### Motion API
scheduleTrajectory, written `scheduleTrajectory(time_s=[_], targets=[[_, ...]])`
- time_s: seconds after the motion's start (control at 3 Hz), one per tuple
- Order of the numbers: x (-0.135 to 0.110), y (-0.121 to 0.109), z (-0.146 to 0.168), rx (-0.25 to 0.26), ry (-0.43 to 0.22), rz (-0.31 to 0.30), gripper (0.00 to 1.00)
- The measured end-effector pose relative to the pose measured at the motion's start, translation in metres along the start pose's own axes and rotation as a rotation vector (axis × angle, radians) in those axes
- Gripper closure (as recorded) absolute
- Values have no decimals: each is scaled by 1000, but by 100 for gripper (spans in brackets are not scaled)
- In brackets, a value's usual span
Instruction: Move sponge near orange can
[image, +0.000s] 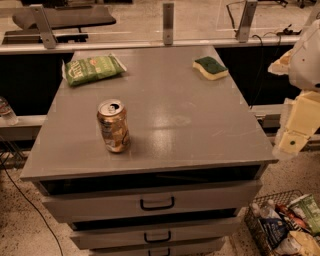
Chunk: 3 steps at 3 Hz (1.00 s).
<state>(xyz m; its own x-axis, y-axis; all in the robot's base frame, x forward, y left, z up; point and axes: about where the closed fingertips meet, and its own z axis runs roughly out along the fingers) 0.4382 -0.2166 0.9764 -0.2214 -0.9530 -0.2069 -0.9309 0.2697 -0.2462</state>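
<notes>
1. Where the frame ends at lower right, we see a wire basket (257, 227) of packets beside the counter's (200, 140) drawers (157, 202).
2. Left of centre, the orange can (113, 126) stands upright on the counter.
3. At the right edge hangs the tool (295, 132), off the counter; it is open.
4. At upper left lies a green chip bag (92, 69); the sponge (210, 67) rests at upper right, well apart from the can.

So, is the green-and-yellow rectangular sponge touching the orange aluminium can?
No: sponge back right, can front left, gripper right of the table.
</notes>
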Motion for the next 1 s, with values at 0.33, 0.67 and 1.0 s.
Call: scheduleTrajectory(time_s=[0.33, 0.67, 1.0], targets=[[0, 0, 0, 0, 0, 0, 0], [-6, -24, 19, 0, -77, 17, 0], [-27, -68, 58, 17, -198, 55, 0]])
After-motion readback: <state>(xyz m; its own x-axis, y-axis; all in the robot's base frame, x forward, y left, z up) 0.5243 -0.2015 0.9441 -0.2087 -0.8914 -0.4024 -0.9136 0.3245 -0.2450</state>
